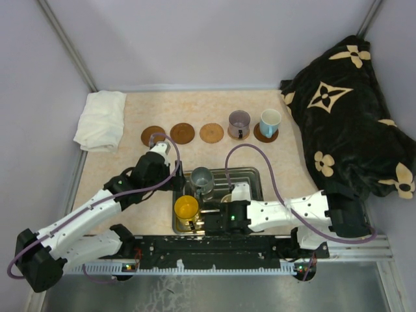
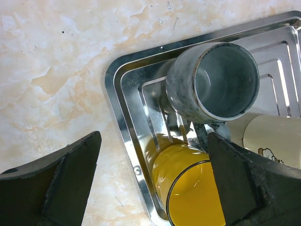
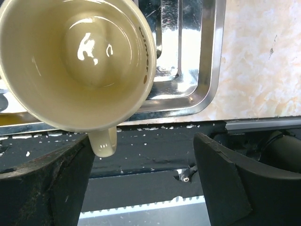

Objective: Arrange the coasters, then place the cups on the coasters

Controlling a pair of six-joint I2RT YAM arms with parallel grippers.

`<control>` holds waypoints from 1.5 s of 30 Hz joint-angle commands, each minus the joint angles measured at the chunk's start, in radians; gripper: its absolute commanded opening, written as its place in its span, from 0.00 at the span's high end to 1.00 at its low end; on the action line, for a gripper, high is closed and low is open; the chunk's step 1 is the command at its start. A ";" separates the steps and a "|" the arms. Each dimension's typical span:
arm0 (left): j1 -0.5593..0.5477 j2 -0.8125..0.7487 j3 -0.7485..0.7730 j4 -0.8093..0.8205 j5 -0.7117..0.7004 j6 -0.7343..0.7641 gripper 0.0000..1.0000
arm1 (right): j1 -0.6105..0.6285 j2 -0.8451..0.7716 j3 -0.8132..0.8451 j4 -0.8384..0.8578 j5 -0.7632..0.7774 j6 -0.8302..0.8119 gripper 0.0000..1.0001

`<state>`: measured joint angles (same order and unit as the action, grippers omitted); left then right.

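The tabletop [image 1: 214, 107] starts at 10 o'clock with a folded white cloth [image 1: 101, 120]. Along the 12 o'clock side runs a row. The left coaster [image 1: 154, 136], the second coaster [image 1: 182, 133] and the third coaster [image 1: 212, 132] lie flat, uncovered and apart. Next is the purple cup [image 1: 239, 122], then the blue cup [image 1: 270, 120] upright on its own coaster [image 1: 260, 137].

At 6 o'clock, just beyond my bases, the metal tray [image 2: 114, 89] holds three cups. The grey cup [image 2: 211, 80] is at its 11 o'clock and the yellow cup [image 2: 188, 188] at its 8 o'clock. The cream cup [image 3: 80, 61] is toward 3 o'clock of the yellow one.

My left jaws stand wide apart above the tray's far-left corner, clamped on nothing. My right jaws are also apart, over the tray's near rim. The cream cup's handle sits in the gap, close beside one jaw and well apart from the other; I cannot tell whether it touches.

From above, my right arm hides nearly all of the cream cup. At the purple cup's foot only a brown edge shows, too little to be sure of. There is lettering inside the cream cup's rim. A dark flower-patterned blanket [image 1: 351, 110] at 2 o'clock is cut off by the picture's edge.
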<state>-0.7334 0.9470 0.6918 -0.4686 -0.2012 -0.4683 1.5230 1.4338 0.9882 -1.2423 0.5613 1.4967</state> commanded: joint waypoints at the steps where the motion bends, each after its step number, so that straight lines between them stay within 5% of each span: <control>1: -0.004 0.005 -0.002 0.004 -0.010 -0.004 0.00 | 0.009 -0.027 0.026 0.012 0.059 -0.004 0.21; 10: -0.004 -0.008 -0.017 0.001 -0.028 -0.016 0.00 | 0.009 0.055 0.077 0.082 0.038 -0.140 0.54; 29: -0.003 -0.004 -0.024 -0.019 -0.063 -0.030 0.00 | 0.008 0.047 -0.027 0.203 0.012 -0.136 0.73; 36: -0.003 -0.010 -0.029 -0.027 -0.066 -0.035 0.00 | 0.008 0.046 -0.039 0.200 0.026 -0.119 1.00; 45: -0.004 -0.003 -0.029 -0.021 -0.073 -0.037 0.00 | 0.009 0.010 0.017 0.126 0.126 -0.090 1.00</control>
<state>-0.7334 0.9516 0.6685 -0.4824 -0.2577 -0.4980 1.5234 1.4967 0.9512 -1.0588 0.5655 1.3624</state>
